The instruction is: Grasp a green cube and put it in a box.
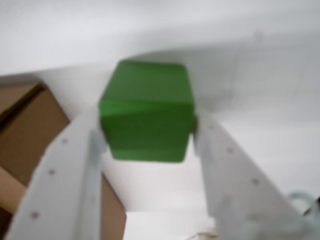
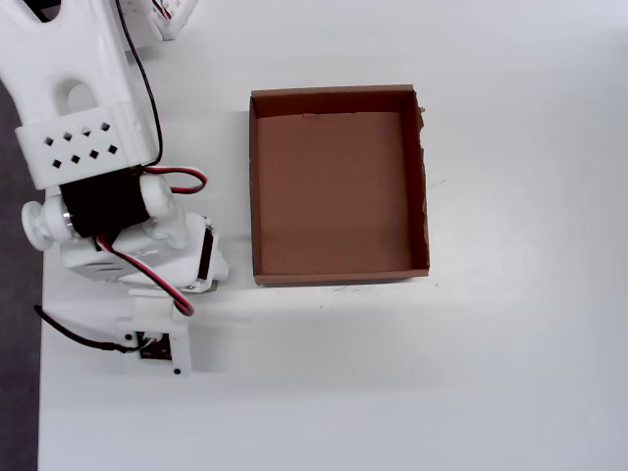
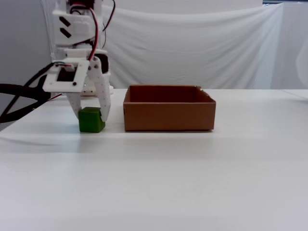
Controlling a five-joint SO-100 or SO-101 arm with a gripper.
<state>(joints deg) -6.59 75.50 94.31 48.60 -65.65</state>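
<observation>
Your cube (image 3: 91, 120) sits on the surface (image 3: 192, 178), just left of the box (image 3: 169, 115) in the fixed view, outside it. Your gripper (image 1: 146, 134) is closed around the cube, both fingers (image 1: 75, 165) pressing its sides. In the overhead view the arm (image 2: 108, 196) covers the cube. The box holds nothing.

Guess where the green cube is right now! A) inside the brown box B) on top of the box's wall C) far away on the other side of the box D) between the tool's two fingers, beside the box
D: in the fixed view the green cube sits between the fingers of the tool, beside the box, whose floor is bare in the overhead view.
</observation>
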